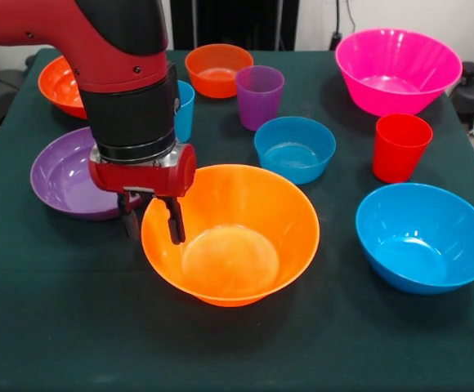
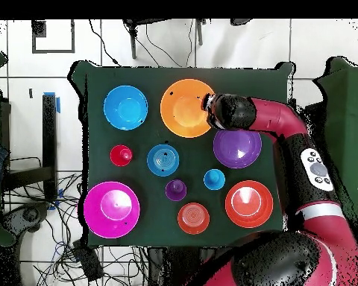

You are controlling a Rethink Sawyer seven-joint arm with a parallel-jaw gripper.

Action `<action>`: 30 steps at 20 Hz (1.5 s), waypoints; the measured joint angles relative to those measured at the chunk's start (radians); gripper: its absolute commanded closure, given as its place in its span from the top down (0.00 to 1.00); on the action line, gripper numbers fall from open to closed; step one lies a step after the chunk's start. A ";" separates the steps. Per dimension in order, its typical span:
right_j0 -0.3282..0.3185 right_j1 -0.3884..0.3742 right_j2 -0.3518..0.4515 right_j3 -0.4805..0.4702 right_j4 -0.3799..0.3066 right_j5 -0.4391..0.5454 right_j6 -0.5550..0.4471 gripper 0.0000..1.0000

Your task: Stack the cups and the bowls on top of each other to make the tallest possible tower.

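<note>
The large orange bowl (image 1: 237,245) (image 2: 183,109) stands empty near the table's front. My gripper (image 1: 150,224) (image 2: 208,104) is open and straddles its left rim, one finger (image 1: 174,224) inside the bowl and the other outside. Nothing is stacked. The large blue bowl (image 1: 425,237) (image 2: 125,107) and pink bowl (image 1: 396,69) (image 2: 111,209) sit to the right. The red cup (image 1: 400,147) (image 2: 121,155), small blue bowl (image 1: 294,149) (image 2: 162,159) and purple cup (image 1: 259,96) (image 2: 175,190) stand behind. The light blue cup (image 1: 185,110) (image 2: 214,179) is half hidden by the arm.
A purple shallow bowl (image 1: 61,175) (image 2: 237,147) lies just left of my gripper, close to the outer finger. Behind it sits a red-orange bowl (image 1: 57,86) (image 2: 249,203), and a small orange bowl (image 1: 218,69) (image 2: 193,217) stands at the back.
</note>
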 measured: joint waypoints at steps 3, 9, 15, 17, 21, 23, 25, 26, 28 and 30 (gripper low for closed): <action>0.000 0.000 0.000 -0.006 0.000 0.024 -0.014 1.00; 0.000 0.000 0.000 -0.025 0.000 0.043 -0.050 1.00; 0.000 0.000 0.000 -0.036 0.000 0.044 -0.062 0.00; 0.000 0.000 0.001 -0.039 0.000 0.044 -0.065 0.00; 0.000 -0.001 0.001 -0.039 0.000 0.043 -0.070 0.00; 0.000 -0.001 0.001 -0.039 0.000 0.043 -0.070 0.00; 0.000 -0.001 0.001 -0.039 0.000 0.043 -0.070 0.00; 0.000 -0.001 0.001 -0.039 0.000 0.043 -0.070 0.00; 0.000 -0.001 0.001 -0.039 0.000 0.043 -0.070 0.00; 0.000 -0.001 0.001 -0.039 0.000 0.043 -0.070 0.00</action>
